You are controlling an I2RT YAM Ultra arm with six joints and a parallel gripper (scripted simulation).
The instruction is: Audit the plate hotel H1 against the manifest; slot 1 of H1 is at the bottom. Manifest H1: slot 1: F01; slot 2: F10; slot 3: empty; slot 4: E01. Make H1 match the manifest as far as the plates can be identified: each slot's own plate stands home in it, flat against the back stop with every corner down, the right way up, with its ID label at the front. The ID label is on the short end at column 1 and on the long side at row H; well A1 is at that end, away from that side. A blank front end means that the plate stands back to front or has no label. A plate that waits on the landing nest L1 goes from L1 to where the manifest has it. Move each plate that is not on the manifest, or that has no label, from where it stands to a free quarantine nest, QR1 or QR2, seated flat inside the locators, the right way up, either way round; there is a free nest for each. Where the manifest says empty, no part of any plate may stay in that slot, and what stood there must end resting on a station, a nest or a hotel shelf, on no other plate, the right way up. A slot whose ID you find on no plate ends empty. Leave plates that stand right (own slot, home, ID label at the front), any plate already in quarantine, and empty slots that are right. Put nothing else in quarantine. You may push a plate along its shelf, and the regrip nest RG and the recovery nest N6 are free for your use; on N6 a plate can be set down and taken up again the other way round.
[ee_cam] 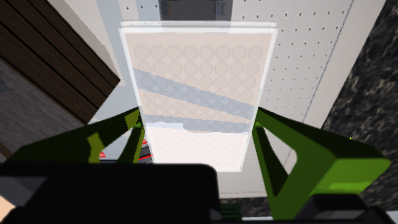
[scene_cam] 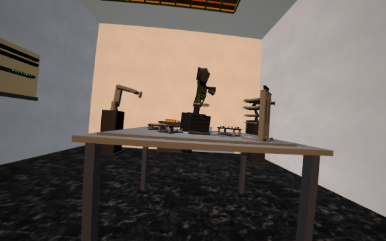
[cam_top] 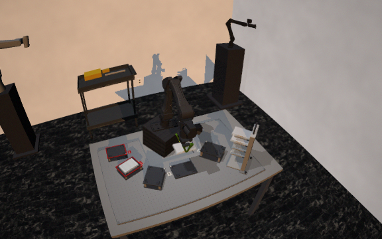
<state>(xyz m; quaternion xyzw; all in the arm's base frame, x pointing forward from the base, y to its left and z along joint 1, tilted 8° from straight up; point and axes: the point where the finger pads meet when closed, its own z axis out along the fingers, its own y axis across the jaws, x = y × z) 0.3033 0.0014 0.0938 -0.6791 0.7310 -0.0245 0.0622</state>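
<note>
My gripper (ee_cam: 198, 111) is shut on a clear well plate (ee_cam: 198, 95), with a green finger on each long side. In the top view the held plate (cam_top: 179, 147) hangs above the table beside the arm's dark base (cam_top: 159, 137), left of a raised dark nest (cam_top: 212, 151). The hotel H1 (cam_top: 242, 147) stands at the table's right, with pale plates or shelves on several levels; I cannot read any labels. One red-framed quarantine nest (cam_top: 129, 166) holds a white plate; the other (cam_top: 116, 151) looks dark and empty. In the exterior view the gripper (scene_cam: 200, 98) is well above the table.
A flat dark nest (cam_top: 184, 169) lies in front of the held plate and a raised dark nest (cam_top: 154, 176) lies to its right. The hotel's tall back post (scene_cam: 265, 114) rises at the right. A cart (cam_top: 106, 79) and two pedestals with arms stand off the table.
</note>
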